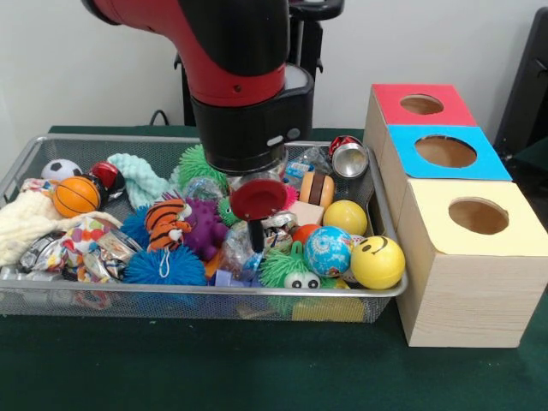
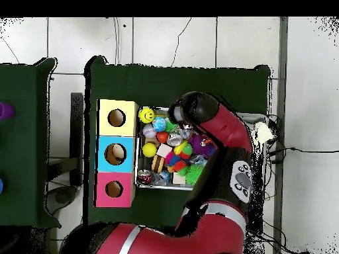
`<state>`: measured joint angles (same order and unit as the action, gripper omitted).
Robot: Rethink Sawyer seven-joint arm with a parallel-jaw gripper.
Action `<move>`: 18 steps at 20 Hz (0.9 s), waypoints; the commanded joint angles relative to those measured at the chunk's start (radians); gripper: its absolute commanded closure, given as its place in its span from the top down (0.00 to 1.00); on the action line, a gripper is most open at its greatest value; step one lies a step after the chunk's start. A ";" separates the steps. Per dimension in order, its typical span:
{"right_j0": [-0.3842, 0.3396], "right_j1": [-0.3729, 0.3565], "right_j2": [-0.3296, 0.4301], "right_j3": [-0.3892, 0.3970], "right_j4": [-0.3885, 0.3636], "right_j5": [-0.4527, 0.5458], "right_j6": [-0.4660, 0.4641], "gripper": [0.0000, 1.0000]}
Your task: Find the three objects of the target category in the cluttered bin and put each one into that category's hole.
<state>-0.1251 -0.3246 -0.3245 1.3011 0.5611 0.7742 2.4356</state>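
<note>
Red Sawyer arm's gripper (image 1: 255, 235) lowered over toys in wire mesh bin (image 1: 214, 295), fingers' state unclear, three-hole wooden box (image 1: 467, 282) beside

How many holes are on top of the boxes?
3, one in each box top beside the bin: the hole in the red top farthest back, the hole in the blue top in the middle, and the hole in the yellow top nearest the camera.

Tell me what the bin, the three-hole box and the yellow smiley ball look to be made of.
Bin: metal wire mesh, silvery, see-through sides. Three-hole box: probably wood or wood-look board, pale grain on the sides, with matte red, blue and yellow tops. Yellow smiley ball: likely soft foam or rubber, smooth with a dull sheen.
</note>
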 commanded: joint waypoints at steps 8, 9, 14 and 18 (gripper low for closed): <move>-0.131 -0.183 -0.099 0.183 -0.392 -0.005 -0.240 0.00; -0.147 -0.219 -0.098 0.215 -0.424 -0.004 -0.267 0.00; -0.225 -0.375 -0.055 0.405 -0.542 -0.119 -0.304 0.00; -0.325 -0.370 0.033 0.471 -0.637 -0.241 -0.315 0.00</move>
<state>-0.3597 -0.6222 -0.4177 1.5313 0.0676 0.6861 2.4207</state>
